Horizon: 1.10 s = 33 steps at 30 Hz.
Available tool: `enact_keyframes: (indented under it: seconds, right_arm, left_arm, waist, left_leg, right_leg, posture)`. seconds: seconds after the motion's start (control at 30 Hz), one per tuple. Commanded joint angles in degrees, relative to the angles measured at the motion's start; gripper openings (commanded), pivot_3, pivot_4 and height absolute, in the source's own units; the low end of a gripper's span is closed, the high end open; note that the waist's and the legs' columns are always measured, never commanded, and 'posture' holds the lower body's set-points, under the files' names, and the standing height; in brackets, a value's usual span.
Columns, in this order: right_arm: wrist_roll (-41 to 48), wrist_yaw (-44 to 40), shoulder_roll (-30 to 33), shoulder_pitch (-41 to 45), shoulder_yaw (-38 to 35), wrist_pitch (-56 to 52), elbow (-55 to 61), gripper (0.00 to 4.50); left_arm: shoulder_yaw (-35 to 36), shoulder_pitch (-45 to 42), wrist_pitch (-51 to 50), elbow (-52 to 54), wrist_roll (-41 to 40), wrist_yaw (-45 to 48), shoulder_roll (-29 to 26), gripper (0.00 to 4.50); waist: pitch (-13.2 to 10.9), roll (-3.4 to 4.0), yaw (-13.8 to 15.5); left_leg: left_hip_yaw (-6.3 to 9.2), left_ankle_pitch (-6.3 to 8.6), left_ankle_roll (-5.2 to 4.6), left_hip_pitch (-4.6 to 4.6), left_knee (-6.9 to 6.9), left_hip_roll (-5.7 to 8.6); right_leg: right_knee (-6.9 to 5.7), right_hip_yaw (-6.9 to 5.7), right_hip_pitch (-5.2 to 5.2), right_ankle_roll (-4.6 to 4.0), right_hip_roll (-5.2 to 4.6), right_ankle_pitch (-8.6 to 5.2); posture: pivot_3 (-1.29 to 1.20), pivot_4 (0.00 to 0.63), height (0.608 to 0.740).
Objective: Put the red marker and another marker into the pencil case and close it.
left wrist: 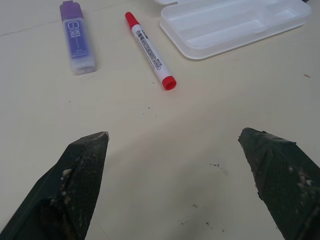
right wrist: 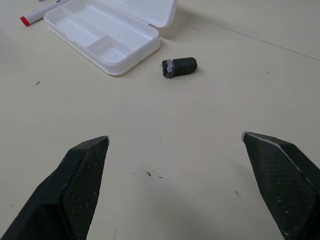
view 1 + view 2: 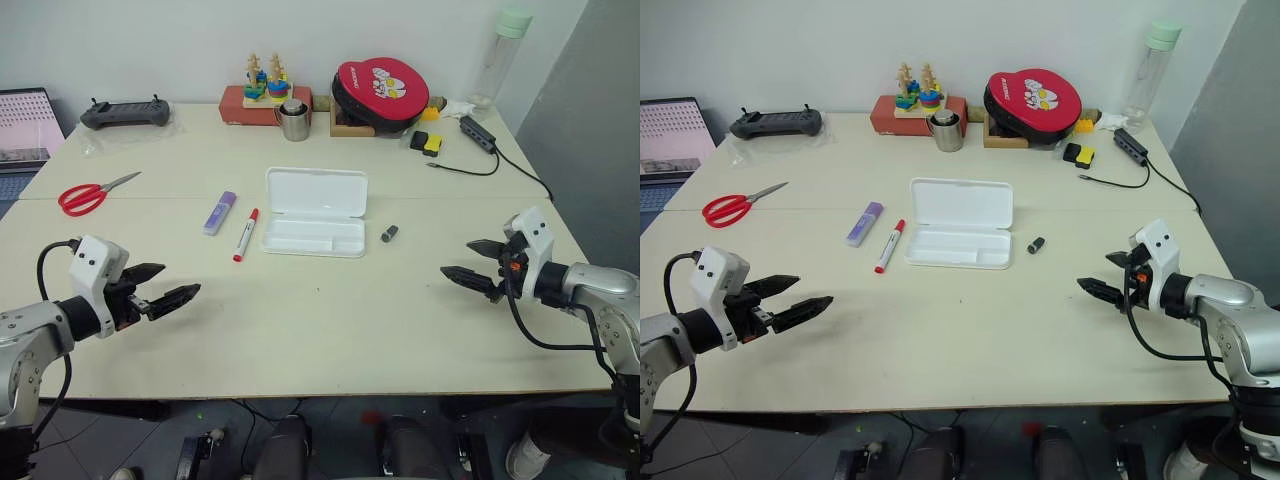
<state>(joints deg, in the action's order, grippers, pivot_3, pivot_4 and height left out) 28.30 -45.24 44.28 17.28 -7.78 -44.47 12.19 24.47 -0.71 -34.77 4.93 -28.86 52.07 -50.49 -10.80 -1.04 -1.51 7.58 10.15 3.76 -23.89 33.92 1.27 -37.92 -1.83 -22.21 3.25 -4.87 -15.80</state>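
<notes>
Plenty of bare table (image 3: 330,320) lies across the lower half of the frame. At centre the pencil case (image 3: 314,212) lies open, one red marker (image 3: 245,235) just to its left, one purple marker (image 3: 220,212) further left. Left gripper (image 3: 172,285) and right gripper (image 3: 468,262) hover with jaws spread, holding nothing. The laptop (image 3: 25,125) is cut off at the upper left.

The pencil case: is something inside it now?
No. The pencil case lies open, both halves bare. The red marker and purple marker lie beside it. Nothing covers its inside.

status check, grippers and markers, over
Left gripper and right gripper open, empty. Red marker, purple marker beside open pencil case. Path clear.
</notes>
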Motion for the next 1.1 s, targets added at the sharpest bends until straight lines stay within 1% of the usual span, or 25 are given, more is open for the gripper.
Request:
enact_keyframes:
  seconds: [0.03,0.37,0.47,0.5,0.57,0.63,0.7,0.8,0.87,1.0,1.1]
  right_arm:
    - [0.8,-0.7,0.8,0.4,-1.0,0.2,1.7,4.48]
    - [1.2,-1.0,0.9,-0.2,-1.8,0.1,2.3,4.48]
    - [1.8,-1.4,0.7,-0.2,-2.3,0.1,2.8,4.48]
    - [2.5,-1.8,0.7,-0.2,-2.6,0.1,3.5,4.48]
    - [4.8,-2.6,0.0,0.5,-3.2,-0.3,5.4,4.48]
    - [8.6,-2.4,-1.2,2.3,-3.9,-1.9,8.1,4.48]
    - [12.1,-1.7,-2.0,3.9,-4.5,-4.1,10.7,4.48]
    - [14.2,0.3,-2.6,5.3,-4.4,-5.7,13.8,4.48]
    - [14.4,2.2,-3.0,5.8,-4.1,-6.2,15.5,4.48]
    - [15.4,6.5,-4.4,6.1,-4.0,-7.3,18.6,4.48]
    - [16.5,9.4,-5.4,5.2,-4.5,-8.4,21.2,4.48]
  left_arm:
    - [0.7,-0.8,0.1,1.2,-0.7,0.0,-0.5,4.5]
    - [-1.0,-2.1,0.5,0.7,-0.2,0.1,-0.3,4.5]
    - [-2.3,-3.7,1.0,0.2,0.3,-0.1,-0.2,4.5]
    - [-3.8,-5.4,1.1,0.0,0.2,-0.1,0.4,4.5]
    - [-9.1,-10.8,2.2,-1.1,1.2,1.4,1.6,4.5]
    - [-15.7,-19.3,4.9,-5.8,4.4,3.1,4.0,4.5]
    - [-20.1,-26.9,7.2,-11.6,6.4,5.1,7.1,4.5]
    - [-26.4,-34.6,10.7,-19.6,9.4,9.0,11.5,4.5]
    - [-29.0,-38.1,13.5,-24.8,11.4,11.0,14.2,4.5]
    - [-31.4,-43.4,19.4,-34.4,14.3,12.8,18.7,4.5]
    - [-33.2,-46.6,21.7,-40.4,16.2,15.6,20.9,4.5]
  waist:
    - [0.0,0.0,0.0]
    - [0.0,0.0,0.0]
    - [0.0,0.0,0.0]
    - [0.0,0.0,0.0]
    - [0.0,0.0,0.3]
    - [0.0,0.0,0.8]
    - [0.0,-0.02,1.0]
    - [0.0,-0.08,1.2]
    - [0.0,-0.09,1.1]
    - [0.0,-0.11,0.4]
    - [0.0,-0.11,0.0]
  left_leg:
    - [0.0,0.0,0.0,0.0,0.0,0.0]
    - [-0.01,0.0,0.0,0.0,0.0,0.01]
    - [-0.02,0.0,0.0,0.0,0.0,0.0]
    - [-0.01,0.0,0.0,0.0,0.0,0.0]
    - [0.0,0.0,0.0,0.0,0.01,0.01]
    - [-0.03,-0.04,-0.05,-0.02,0.07,-0.02]
    - [-0.05,-0.11,-0.13,-0.01,0.12,-0.03]
    - [-0.09,-0.14,-0.18,0.02,0.19,-0.04]
    - [-0.08,-0.18,-0.23,-0.03,0.21,-0.04]
    - [-0.2,-0.17,-0.24,-0.09,0.19,-0.04]
    - [-0.18,-0.17,-0.25,-0.18,0.16,-0.04]
  right_leg:
    - [0.0,0.0,0.0,0.0,0.0,0.0]
    - [0.0,0.0,0.0,0.0,0.0,0.0]
    - [-0.01,0.0,0.01,0.0,0.0,0.0]
    - [-0.02,0.0,0.01,0.0,0.0,0.0]
    - [-0.03,0.0,0.02,0.01,0.01,0.01]
    - [-0.05,-0.1,0.12,0.07,0.01,0.03]
    - [-0.05,-0.17,0.19,0.17,0.02,0.1]
    - [-0.01,-0.16,0.29,0.23,0.05,0.15]
    - [0.03,-0.18,0.29,0.28,0.06,0.18]
    - [0.12,-0.08,0.25,0.27,0.05,0.18]
    - [0.03,-0.14,0.14,0.27,0.05,0.17]
  posture:
    - [0.0,0.15,0.74]
    - [0.0,0.15,0.74]
    - [0.0,0.15,0.74]
    - [0.0,0.15,0.74]
    - [0.0,0.15,0.74]
    - [0.0,0.15,0.74]
    - [0.0,0.15,0.74]
    - [0.0,0.15,0.74]
    - [0.0,0.15,0.74]
    - [0.0,0.15,0.74]
    - [0.0,0.15,0.74]
